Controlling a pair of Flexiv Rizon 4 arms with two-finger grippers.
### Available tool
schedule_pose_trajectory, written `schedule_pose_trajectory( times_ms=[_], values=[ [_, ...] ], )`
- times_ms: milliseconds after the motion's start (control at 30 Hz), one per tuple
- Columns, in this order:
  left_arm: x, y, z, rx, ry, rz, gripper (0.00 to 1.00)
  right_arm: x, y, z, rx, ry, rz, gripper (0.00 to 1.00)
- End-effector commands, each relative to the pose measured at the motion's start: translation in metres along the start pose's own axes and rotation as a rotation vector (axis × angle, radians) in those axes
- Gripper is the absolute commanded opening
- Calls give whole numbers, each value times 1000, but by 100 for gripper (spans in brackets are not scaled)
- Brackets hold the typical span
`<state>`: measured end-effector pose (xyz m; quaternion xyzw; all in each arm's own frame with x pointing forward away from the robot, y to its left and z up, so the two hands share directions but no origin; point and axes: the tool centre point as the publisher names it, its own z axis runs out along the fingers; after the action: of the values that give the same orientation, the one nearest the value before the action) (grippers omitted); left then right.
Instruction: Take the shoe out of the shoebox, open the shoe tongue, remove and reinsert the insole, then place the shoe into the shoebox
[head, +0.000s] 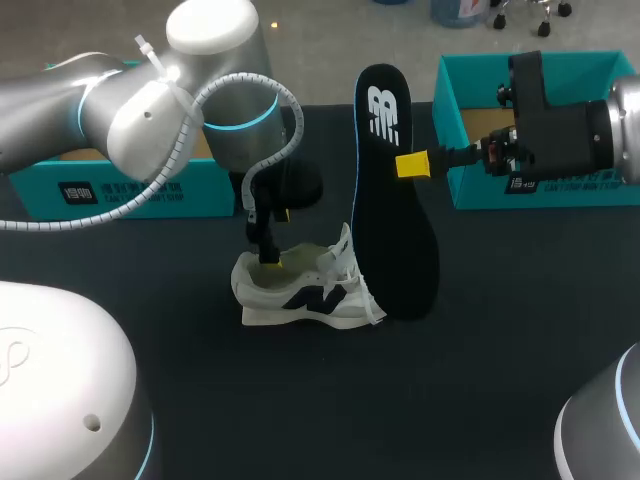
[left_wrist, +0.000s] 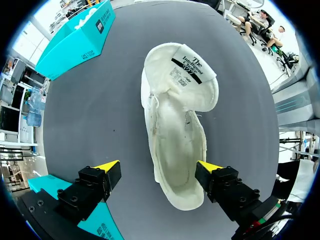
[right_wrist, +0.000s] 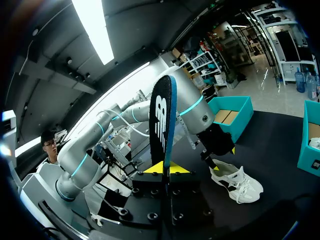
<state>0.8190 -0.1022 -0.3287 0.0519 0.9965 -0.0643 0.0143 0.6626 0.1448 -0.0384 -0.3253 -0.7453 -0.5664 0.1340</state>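
A white shoe stands on its sole mid-table, its tongue folded back and the inside bare. My left gripper hangs open over the heel end. In the left wrist view one finger is at the heel's rim and the other is over the bare mat, gripping nothing. My right gripper is shut on the black insole, held upright just right of the shoe with its lower end high above the mat. In the right wrist view the insole stands edge-on between the yellow tips.
The teal shoebox stands open at the back right, behind my right arm. A second teal box sits at the back left under my left arm. Dark mat lies in front of the shoe.
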Motion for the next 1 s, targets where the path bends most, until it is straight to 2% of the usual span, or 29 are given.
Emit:
schedule_pose_trajectory(
  times_ms=[33,133,333,433,567,667,767,833,933,967,1000],
  values=[
    [-14,-12,21,0,38,11,100,-1,1,3,1,1,1,0],
    [-17,-18,27,6,46,9,100,-1,1,3,1,1,1,0],
    [-19,-31,38,1,47,4,90,-1,1,3,1,1,1,0],
    [-18,-36,44,-5,45,-3,82,-1,1,3,1,1,1,0],
    [-17,-39,52,-1,44,-25,77,-1,1,3,1,1,1,0],
    [-17,-42,56,3,43,-34,66,-1,1,3,1,1,1,0],
    [-14,-43,58,7,44,-44,48,-1,1,3,1,1,1,0],
    [-13,-43,61,8,49,-48,44,-1,1,3,1,1,1,0],
    [-11,-42,65,3,58,-47,33,-1,1,3,1,1,1,0],
    [-10,-42,66,2,62,-46,28,-1,1,3,1,1,1,0],
    [-9,-42,66,2,63,-45,19,-1,1,3,1,1,1,0]
  ],
)
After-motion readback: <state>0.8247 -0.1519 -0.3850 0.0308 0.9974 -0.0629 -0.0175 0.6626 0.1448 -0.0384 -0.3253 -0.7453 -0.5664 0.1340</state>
